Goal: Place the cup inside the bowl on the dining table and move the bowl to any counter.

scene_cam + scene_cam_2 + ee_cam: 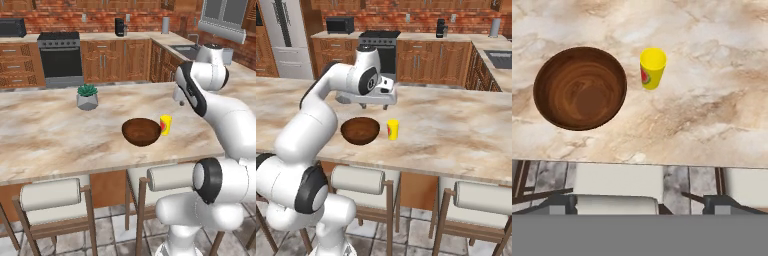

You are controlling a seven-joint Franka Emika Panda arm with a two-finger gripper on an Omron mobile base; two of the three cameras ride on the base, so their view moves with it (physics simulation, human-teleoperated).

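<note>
The dark brown wooden bowl (pixel 141 131) (pixel 360 130) (pixel 580 87) sits empty near the front edge of the marble dining table (pixel 50 135) (pixel 456 125) (pixel 712 100). The small yellow cup (pixel 166 125) (pixel 392 129) (pixel 652 67) stands upright just to its right, apart from it, red mark showing. My gripper (pixel 180 102) (pixel 373 106) (pixel 640 202) hangs open above the table, over the far side of the bowl and cup, holding nothing.
A grey plant pot (pixel 87 98) stands on the table, left of and beyond the bowl. Padded stools (pixel 50 195) (pixel 358 180) line the table's near edge. Beyond are the counter (pixel 100 36) (pixel 421 37), black stove (pixel 60 55) and sink (pixel 185 49).
</note>
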